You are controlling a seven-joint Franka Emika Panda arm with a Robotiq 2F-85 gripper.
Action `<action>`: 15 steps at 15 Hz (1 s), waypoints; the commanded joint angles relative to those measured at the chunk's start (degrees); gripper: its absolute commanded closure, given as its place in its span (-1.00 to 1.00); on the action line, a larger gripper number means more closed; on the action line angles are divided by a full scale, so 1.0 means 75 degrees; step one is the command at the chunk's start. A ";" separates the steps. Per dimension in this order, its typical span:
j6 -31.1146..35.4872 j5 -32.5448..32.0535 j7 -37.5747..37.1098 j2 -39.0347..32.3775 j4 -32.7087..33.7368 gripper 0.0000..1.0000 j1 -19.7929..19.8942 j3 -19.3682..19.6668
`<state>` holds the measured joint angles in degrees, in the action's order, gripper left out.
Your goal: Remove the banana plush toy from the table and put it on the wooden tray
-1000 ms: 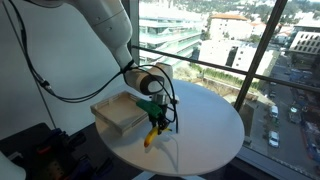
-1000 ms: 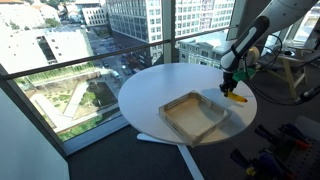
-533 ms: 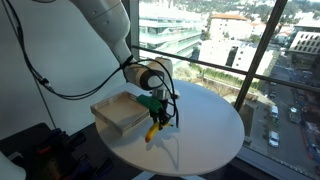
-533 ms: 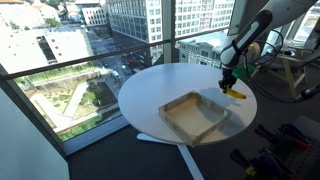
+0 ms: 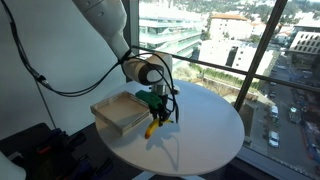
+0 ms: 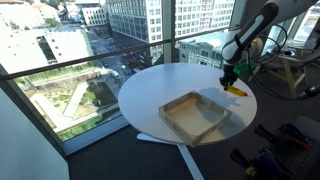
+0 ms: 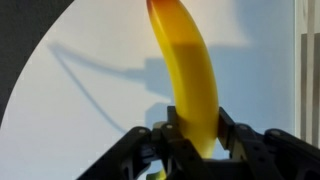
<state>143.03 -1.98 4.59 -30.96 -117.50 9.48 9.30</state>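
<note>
The gripper (image 7: 190,135) has its jaws clamped on the banana (image 7: 188,70), whose held end pokes out past them and whose far tip is cut off by the wrist view's edge. Beyond it the tabletop (image 7: 90,90) carries its shadow. In both exterior views the banana, small and blurred, hangs above the tabletop just beside the tray (image 5: 118,112) (image 6: 195,117).

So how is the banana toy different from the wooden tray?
The banana plush toy is yellow and curved, while the wooden tray is pale wood and square. The banana plush toy is small, and the wooden tray is several times wider. The banana plush toy hangs in the air, pinched in the gripper, while the wooden tray lies flat on the table. Both are over the same round white table.
</note>
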 commanded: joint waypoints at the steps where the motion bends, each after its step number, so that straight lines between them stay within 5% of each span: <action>1: -0.0299 -0.0274 -0.0211 0.0599 -0.0405 0.69 -0.0114 0.0092; 15: -0.0847 -0.0565 -0.0381 0.1123 -0.0789 0.69 -0.0702 -0.0106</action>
<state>138.26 -4.38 3.79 -24.94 -122.02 4.79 8.96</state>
